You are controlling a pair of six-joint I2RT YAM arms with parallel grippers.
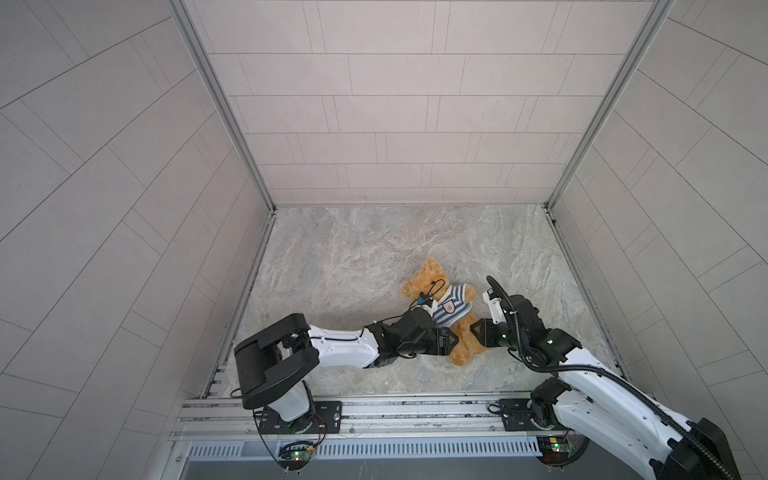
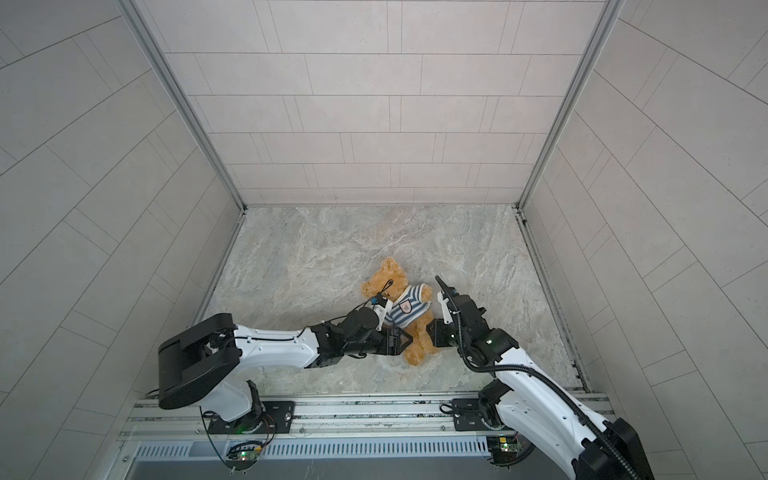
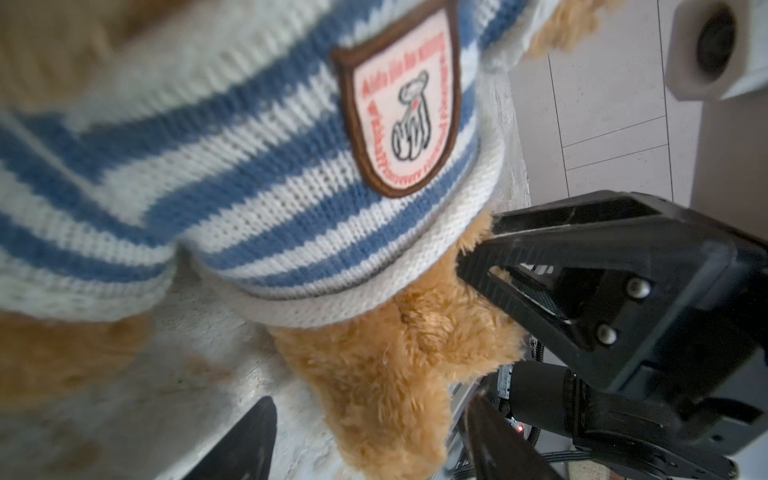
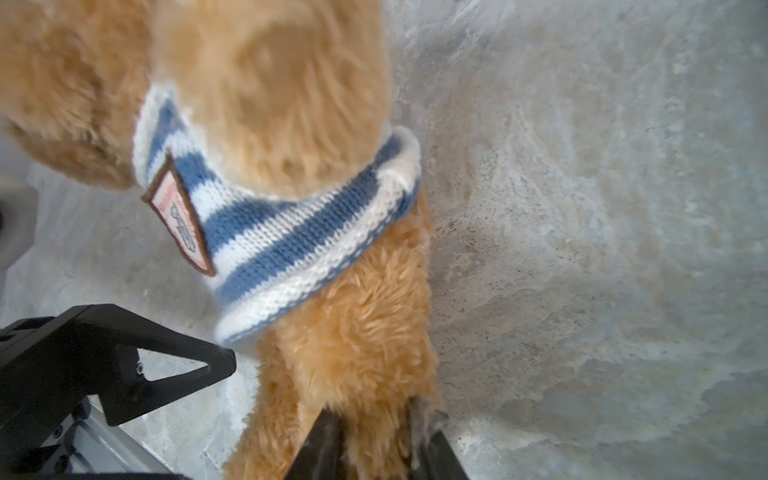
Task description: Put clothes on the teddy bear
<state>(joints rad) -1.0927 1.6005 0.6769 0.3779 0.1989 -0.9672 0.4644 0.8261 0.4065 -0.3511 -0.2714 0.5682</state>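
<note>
Stone table, teddy bear on its back near the front middle, between both arms. Striped shirt already on the torso, hem at the hips, so dressing looks nearly done, maybe tidying left. Left gripper jaws apart, straddling a leg, not squeezing. Right gripper pinched on leg fur

- This is a robot test cell in a lab, not a home: plain tile-patterned wall panels box in the work area on three sides.
- Bare aluminium corner posts frame the panels.
- The stone-patterned tabletop ends at an aluminium rail; there two robot arms stand on black base plates.
- Exposed circuit boards with green lights sit below the rail.
- A black cable conduit runs along one arm.
</note>
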